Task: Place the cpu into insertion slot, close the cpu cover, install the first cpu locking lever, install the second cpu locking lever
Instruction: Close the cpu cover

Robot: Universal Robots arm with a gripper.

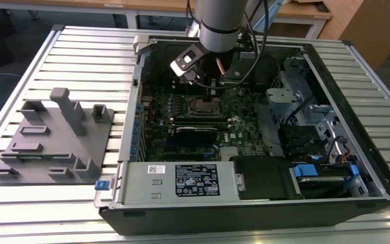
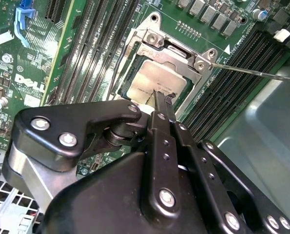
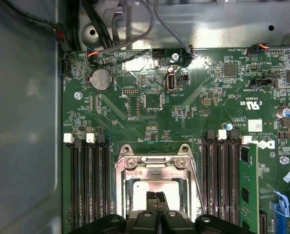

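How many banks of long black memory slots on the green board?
2: one bank of long black memory slots on one side of the shiny silver square cpu cover, the other bank opposite. Others may be hidden.

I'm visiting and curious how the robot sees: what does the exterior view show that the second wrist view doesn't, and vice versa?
Exterior view: the whole open case on a slatted table, a grey tray on that view's left, and the arm reaching in. Second wrist view: close up, the shut hand with its tips at the cpu, and a thin lever sticking out. Both: the green board and the slot.
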